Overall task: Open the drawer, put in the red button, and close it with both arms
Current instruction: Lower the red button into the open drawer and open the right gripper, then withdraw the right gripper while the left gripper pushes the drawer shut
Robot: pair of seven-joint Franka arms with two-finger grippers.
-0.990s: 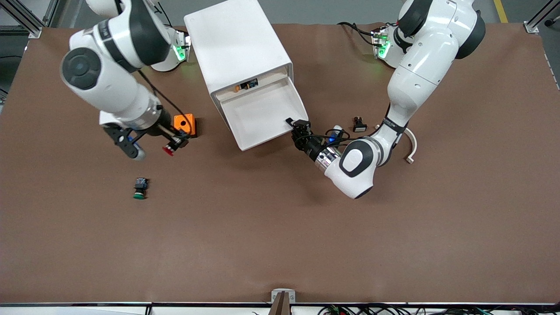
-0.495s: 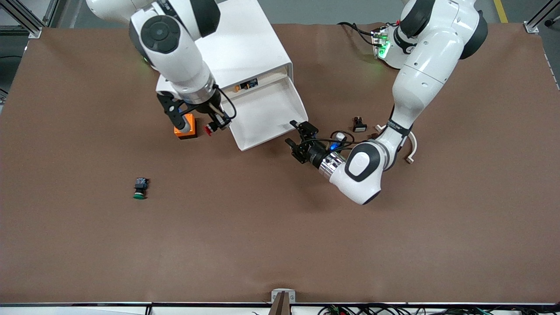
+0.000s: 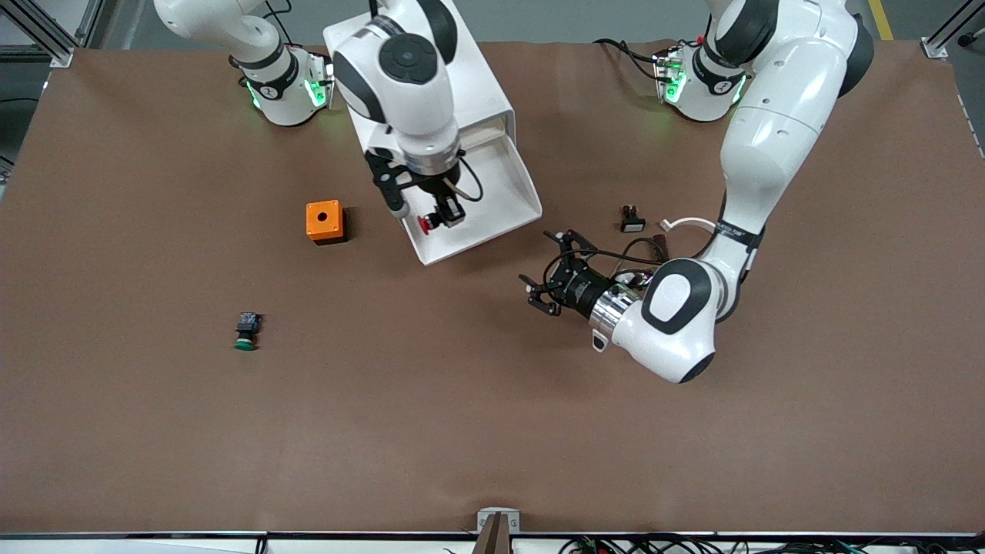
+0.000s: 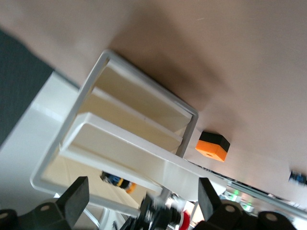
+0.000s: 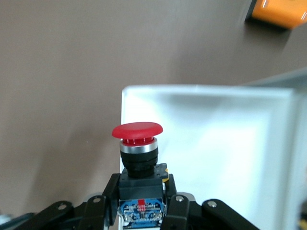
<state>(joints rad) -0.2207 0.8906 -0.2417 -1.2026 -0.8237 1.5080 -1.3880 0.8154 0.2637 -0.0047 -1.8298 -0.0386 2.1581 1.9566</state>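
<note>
The right gripper [image 3: 440, 219], clamped on the red button [image 3: 425, 224], has travelled from beside the orange box [image 3: 324, 221] to a position over the open drawer [image 3: 492, 208], above its front corner. In the right wrist view the red cap [image 5: 137, 130] hangs over the drawer's corner with the black-and-blue body pinched between the fingers. The left gripper [image 3: 555, 271] has let go of the drawer front, spread its fingers wide, and backed off toward 5 o'clock from the drawer, over bare table. The drawer therefore stands open unaided, and release of the button into it appears to be the next step. The green button [image 3: 246, 331] lies untouched at 8 o'clock of the drawer, well apart.
</note>
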